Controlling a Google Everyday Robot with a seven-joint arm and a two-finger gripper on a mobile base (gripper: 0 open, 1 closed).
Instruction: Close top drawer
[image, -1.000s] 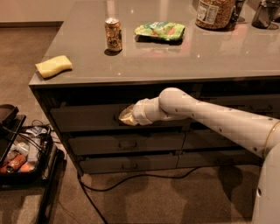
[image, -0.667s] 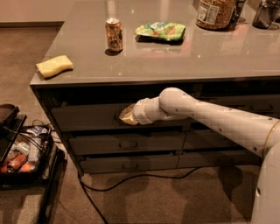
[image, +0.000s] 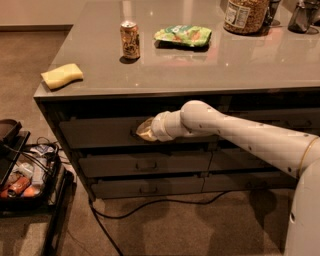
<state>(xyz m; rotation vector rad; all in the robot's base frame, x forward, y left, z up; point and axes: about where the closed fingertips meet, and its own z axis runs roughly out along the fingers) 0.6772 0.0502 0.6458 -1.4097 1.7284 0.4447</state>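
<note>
One end effector (image: 145, 131) against the top drawer (image: 95, 132) front, at its centre — grip state indiscernible

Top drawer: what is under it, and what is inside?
Under the top drawer sit a middle drawer and, below that, a bottom drawer. The gripper is at the top drawer's front centre. The inside is covered by its front and the countertop.
</note>
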